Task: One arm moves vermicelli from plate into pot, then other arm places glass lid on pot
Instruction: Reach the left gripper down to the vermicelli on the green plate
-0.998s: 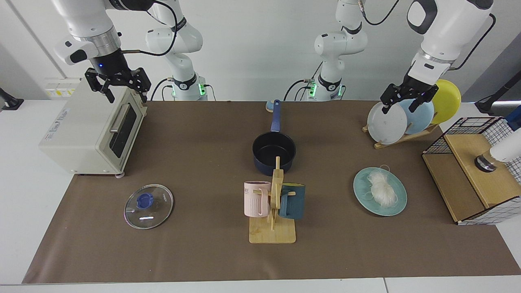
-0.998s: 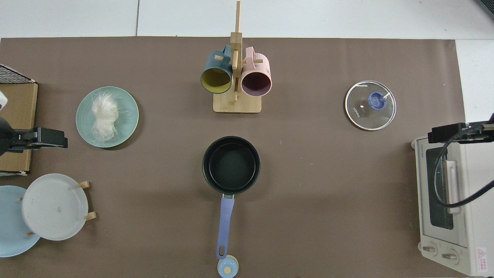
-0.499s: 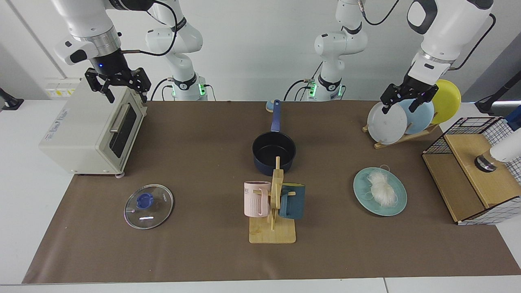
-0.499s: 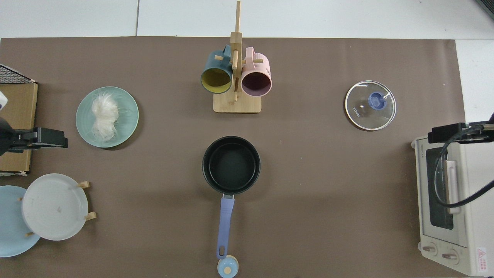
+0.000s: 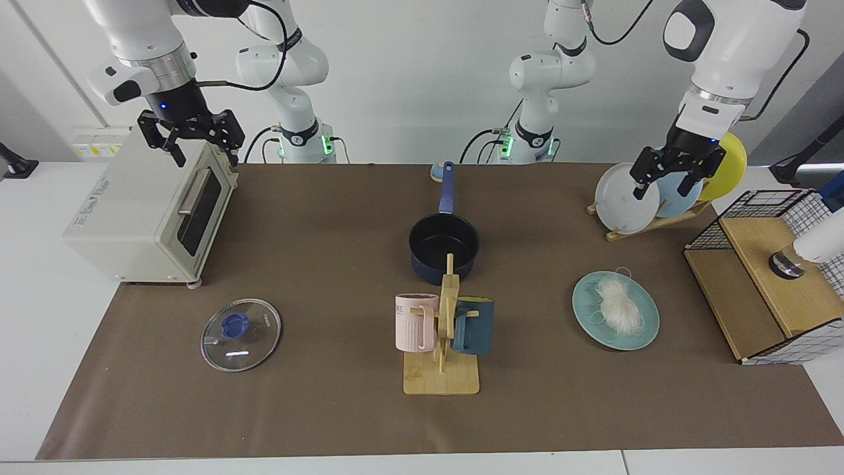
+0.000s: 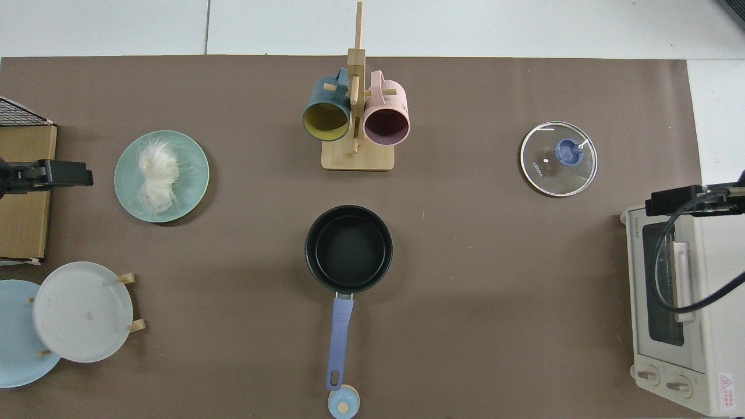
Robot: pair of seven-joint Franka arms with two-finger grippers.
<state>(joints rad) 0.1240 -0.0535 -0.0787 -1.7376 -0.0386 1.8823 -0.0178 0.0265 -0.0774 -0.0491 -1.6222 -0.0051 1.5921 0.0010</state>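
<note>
The vermicelli [image 5: 620, 307] [image 6: 157, 174] lies as a loose white bundle on the teal plate [image 5: 649, 328] [image 6: 195, 174]. Mid-table stands the dark pot [image 5: 428, 269] [image 6: 349, 250], its inside bare and its blue handle pointing toward the arm bases. On the mat in front of the toaster oven lies the glass lid [image 5: 254, 338] [image 6: 550, 174], blue knob up. My left gripper [image 5: 661, 191] [image 6: 58, 174] hangs open in the air over the dish rack, behind the plate. Above the toaster's front top edge my right gripper [image 5: 206, 160] [image 6: 669, 201] waits open with nothing in it.
A wooden mug tree [image 5: 445, 330] with a pink and a blue mug stands just in front of the pot. A dish rack [image 5: 626, 198] holds upright plates. A wire basket with a wooden box [image 5: 765, 284] sits beside the plate. The toaster oven [image 5: 132, 211] stands behind the lid.
My left gripper has shifted a little forward, coming level with the plate in the top view. The right arm and all objects have stayed still.
</note>
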